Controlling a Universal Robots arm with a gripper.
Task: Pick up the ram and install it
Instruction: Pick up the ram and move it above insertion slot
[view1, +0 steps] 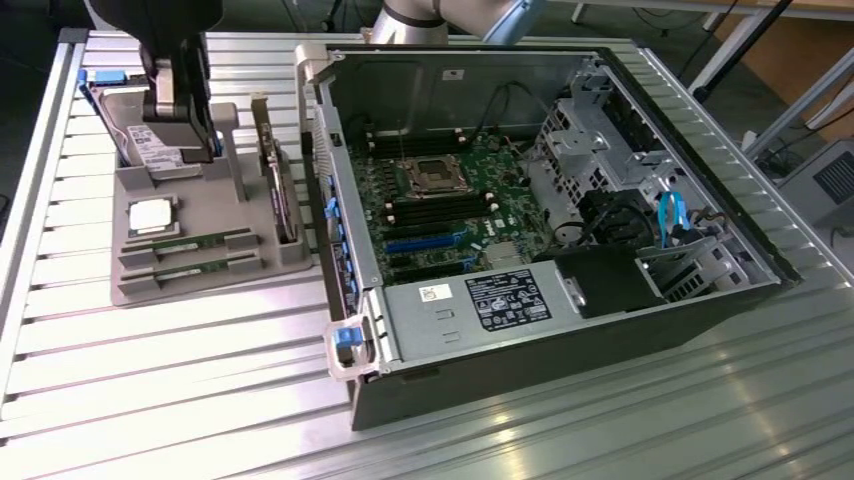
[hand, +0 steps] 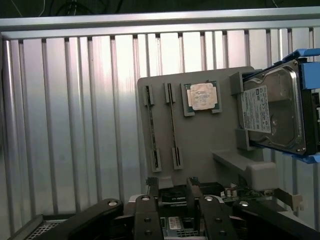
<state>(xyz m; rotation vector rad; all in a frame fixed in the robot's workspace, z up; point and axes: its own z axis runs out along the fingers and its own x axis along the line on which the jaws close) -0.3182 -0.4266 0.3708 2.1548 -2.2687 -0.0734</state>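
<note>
Two ram sticks stood on their long edges, side by side, each seated in its own slot of the grey tray (view1: 134, 290). One ram (view1: 187, 243) sat just beside the CPU (view1: 150, 215); the other ram (view1: 187, 266) stood next to it on the far side from the CPU. In the wrist view the same pair appeared as thin strips, the ram (hand: 172, 122) nearest the CPU (hand: 202, 96) and the other ram (hand: 152, 127) alongside it, on the tray (hand: 200, 145).

The claw (hand: 172, 187) was released. Its two dark fingers (hand: 148, 210) stood apart with a plain gap between them, and nothing was clamped there. It touched neither stick and was well apart from both. In the exterior view the claw (view1: 184, 140) hung over the far end of the tray, in front of the drive (view1: 144, 140), which leaned in its blue caddy.

A card (view1: 274, 185) stood on edge along the tray's side nearest the case (view1: 561, 390). The case lay open on the exterior view's right, with its motherboard (view1: 454, 200) exposed. The tray and the case both rested on the ribbed metal table (view1: 160, 400). In the wrist view the drive (hand: 275, 110) sat beside the CPU.
</note>
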